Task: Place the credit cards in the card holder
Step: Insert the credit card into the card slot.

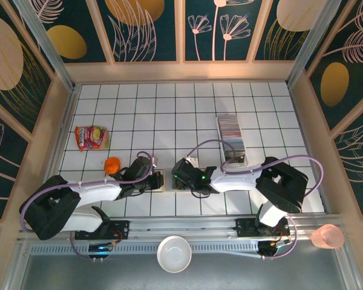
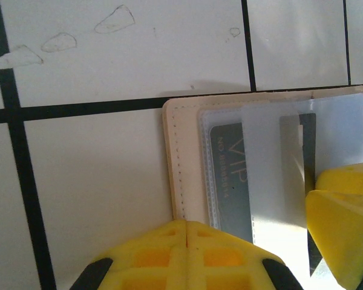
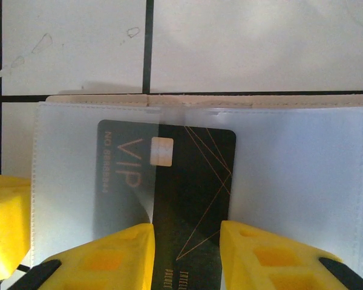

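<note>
White gridded table (image 1: 139, 103), floral walls (image 1: 139, 30); left gripper (image 2: 187, 232) clenched; right gripper (image 3: 187, 241) part open over dark credit card (image 3: 193, 163).

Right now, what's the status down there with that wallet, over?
Left gripper shut at card holder's edge. Right gripper part open over black card, half inside clear sleeve. No obstruction seen.

Reads "VIP" in pale gold capitals on the dark card (image 3: 193, 181), the letters running sideways under the clear pocket (image 3: 290, 157) of the card holder (image 3: 97, 97). Carries beside it a smaller line beginning "NO", followed by digits too blurred to make out. Bears two more tiny lines of print at the card's near end, not legible.
</note>
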